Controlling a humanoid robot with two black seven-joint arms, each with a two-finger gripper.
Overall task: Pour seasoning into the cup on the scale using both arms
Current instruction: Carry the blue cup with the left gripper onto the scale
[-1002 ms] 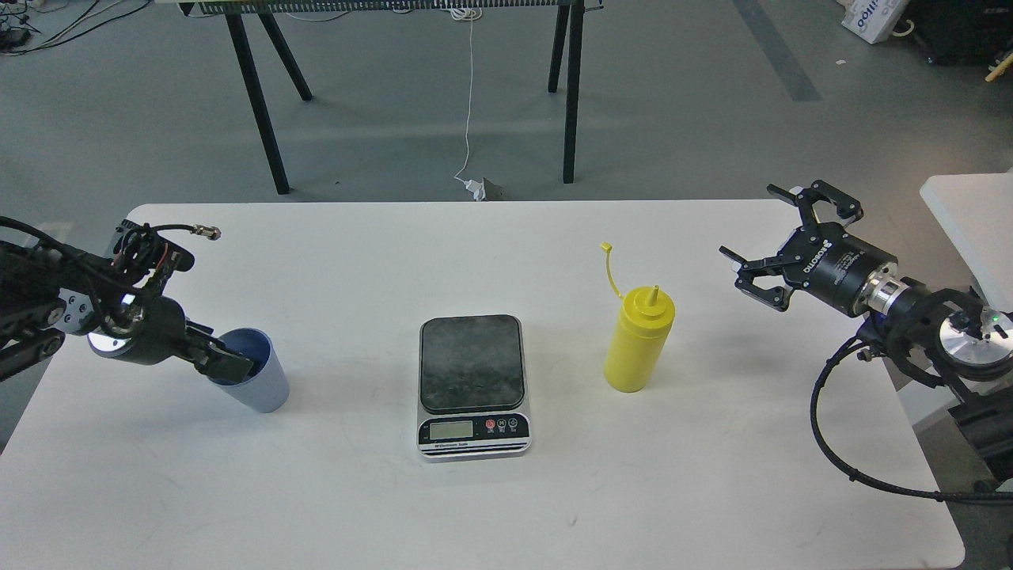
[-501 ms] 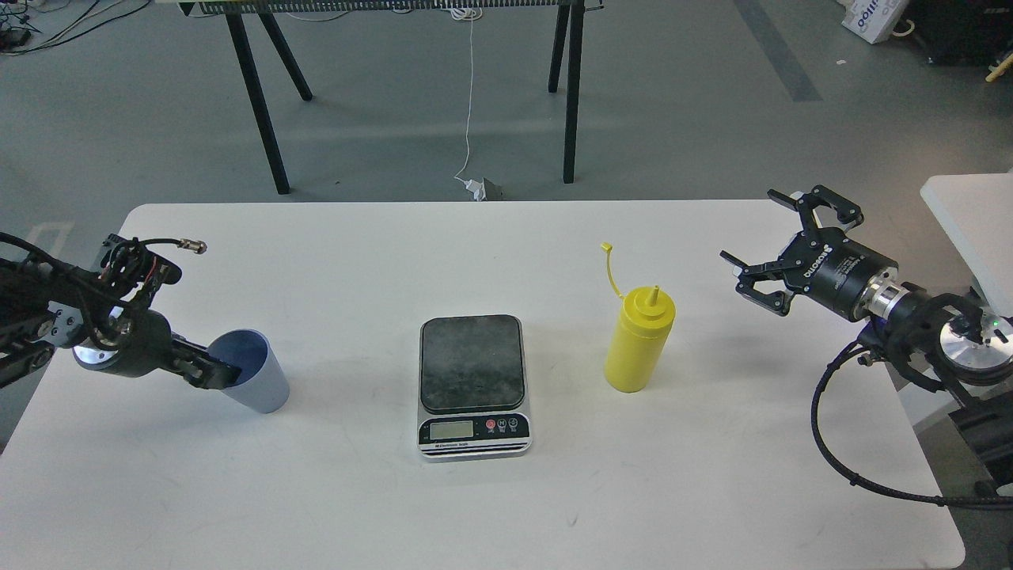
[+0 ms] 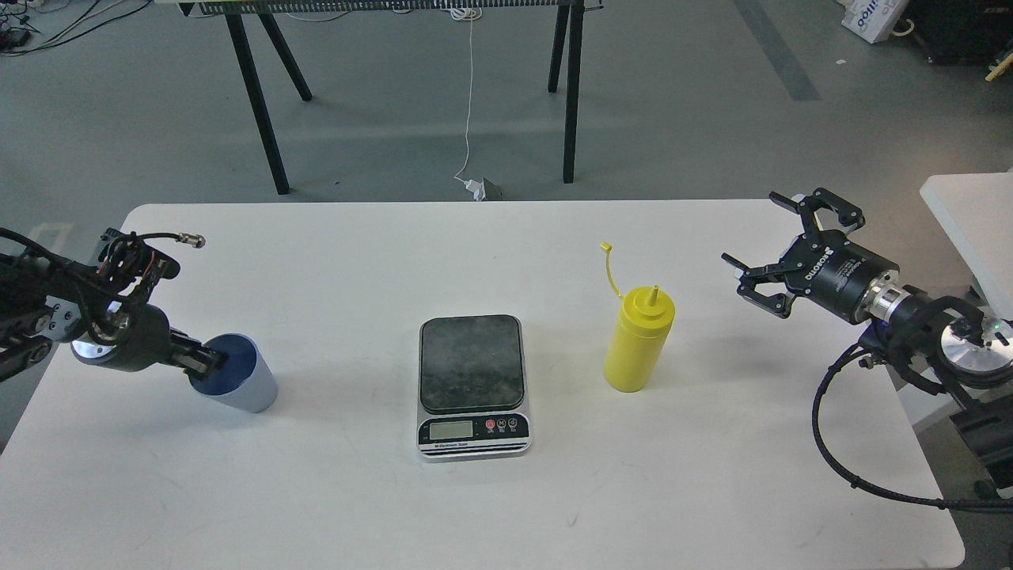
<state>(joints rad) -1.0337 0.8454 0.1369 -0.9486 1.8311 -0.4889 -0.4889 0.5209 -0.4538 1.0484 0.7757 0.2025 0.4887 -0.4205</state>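
Note:
The light-blue cup (image 3: 241, 385) is at the table's left, nearly upright, leaning only slightly to the left with its dark mouth facing my left gripper (image 3: 207, 364). That gripper is shut on the cup's rim. The scale (image 3: 472, 385) lies flat at the table's middle with nothing on its dark plate. The yellow seasoning bottle (image 3: 638, 342) stands upright right of the scale, its cap strap sticking up. My right gripper (image 3: 750, 228) is open and empty, in the air to the right of the bottle, well apart from it.
The white table (image 3: 356, 253) bears everything. A black cable loop (image 3: 823, 443) hangs from my right arm over the table's right edge. A second white surface (image 3: 969, 214) stands at the far right. Black trestle legs (image 3: 261, 111) stand on the floor behind.
My left gripper has drawn back to the left and down, shifting the cup slightly to the left. The right gripper has barely shifted. The bottle and scale have not moved.

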